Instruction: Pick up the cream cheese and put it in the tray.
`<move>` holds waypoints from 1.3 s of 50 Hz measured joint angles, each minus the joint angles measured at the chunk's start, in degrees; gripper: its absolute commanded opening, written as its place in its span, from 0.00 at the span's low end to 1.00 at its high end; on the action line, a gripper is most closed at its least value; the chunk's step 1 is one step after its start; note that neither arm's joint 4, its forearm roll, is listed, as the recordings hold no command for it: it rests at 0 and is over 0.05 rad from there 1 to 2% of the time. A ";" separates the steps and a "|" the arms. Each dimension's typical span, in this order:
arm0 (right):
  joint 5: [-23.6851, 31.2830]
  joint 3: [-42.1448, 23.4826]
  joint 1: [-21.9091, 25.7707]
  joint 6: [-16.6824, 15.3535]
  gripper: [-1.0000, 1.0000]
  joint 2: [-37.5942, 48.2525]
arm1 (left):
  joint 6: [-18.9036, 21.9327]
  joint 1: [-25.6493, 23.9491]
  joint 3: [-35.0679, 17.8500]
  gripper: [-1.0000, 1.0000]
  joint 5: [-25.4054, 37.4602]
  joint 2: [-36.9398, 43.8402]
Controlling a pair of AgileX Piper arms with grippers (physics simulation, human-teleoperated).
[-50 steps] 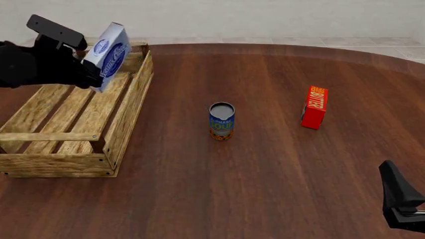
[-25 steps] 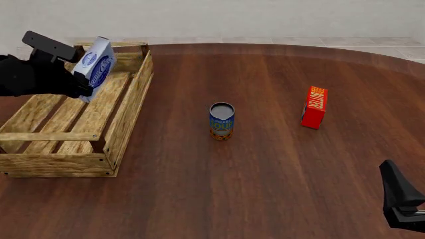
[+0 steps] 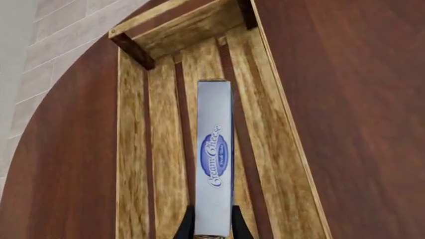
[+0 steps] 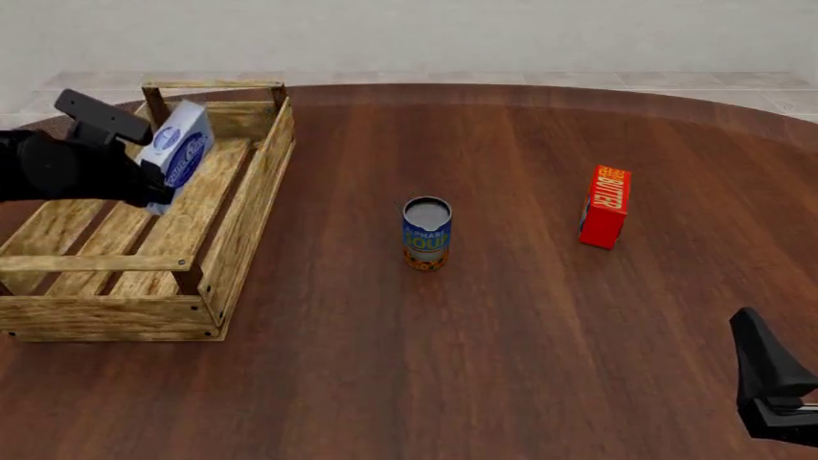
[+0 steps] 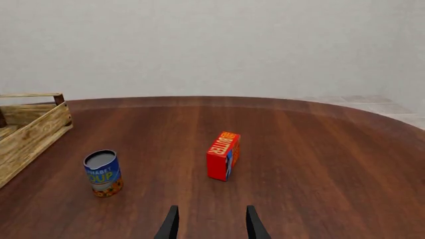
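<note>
Left gripper (image 4: 151,182): clamped on the cream cheese, one dark finger on each broad face; in the left wrist view only the two fingertips (image 3: 186,226) show, pressed against the box's lower end.
Left arm: black, reaching in from the left edge of the front view, above the tray's left side.
Cream cheese (image 4: 178,153): white box with a blue oval logo, held tilted, top leaning toward the far end, over the tray's far half. In the left wrist view its narrow edge (image 3: 214,159) faces the camera and runs along the slats, lined up over the middle ones. Whether its low corner touches the slats I cannot tell.
Tray (image 4: 249,220): light-wood slatted crate at the table's left, long axis running away from the arms, sloping sides, a raised bar handle at each end. In the left wrist view the far handle's posts and end board (image 3: 179,27) lie past the box's tip.
Right gripper (image 5: 209,226): jaws parted, nothing between them, low at the near right corner in the front view (image 4: 773,388), well apart from every object.
Soup can (image 4: 427,233): blue and orange, upright near the table's middle, well to the right of the tray.
Red box (image 4: 604,206): red-orange, standing upright, right of the can and a little farther back.
Table (image 4: 511,335): dark wood, rounded far edge.
</note>
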 measured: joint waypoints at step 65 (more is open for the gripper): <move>-0.34 0.37 0.03 0.20 1.00 -0.01 | -5.28 1.79 -7.06 0.00 1.88 11.51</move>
